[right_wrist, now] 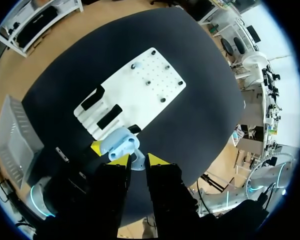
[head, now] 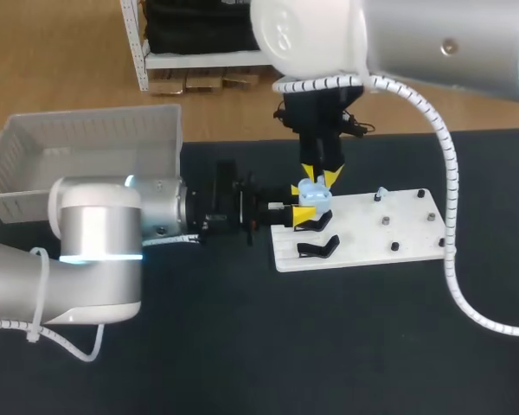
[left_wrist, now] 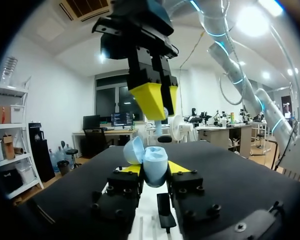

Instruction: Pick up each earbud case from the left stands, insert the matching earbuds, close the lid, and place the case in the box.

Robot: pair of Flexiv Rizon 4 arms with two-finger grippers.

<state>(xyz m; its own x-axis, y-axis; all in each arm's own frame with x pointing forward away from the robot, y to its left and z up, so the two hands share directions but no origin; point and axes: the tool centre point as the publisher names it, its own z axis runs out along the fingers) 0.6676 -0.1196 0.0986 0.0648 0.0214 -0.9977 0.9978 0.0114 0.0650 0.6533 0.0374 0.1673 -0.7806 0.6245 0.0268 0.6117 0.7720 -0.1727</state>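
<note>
My left gripper (head: 304, 218) is shut on a light blue earbud case (head: 311, 197) with its lid (left_wrist: 133, 150) open, held just above the left end of the white board (head: 389, 251). In the left wrist view the case (left_wrist: 155, 169) sits between the yellow fingertips (left_wrist: 131, 169). My right gripper (head: 320, 176) hangs directly over the case, pointing down, and is shut on a small pale blue earbud (right_wrist: 137, 161). In the right wrist view the open case (right_wrist: 119, 142) lies right under that earbud. Another pale earbud (head: 381, 192) stands on a peg further along the board.
Three black stands (head: 317, 248) sit at the board's left end, under my left gripper. Several small dark pegs (head: 387, 221) dot the board's right half. A white bin (head: 86, 143) stands at the table's back left, behind my left arm.
</note>
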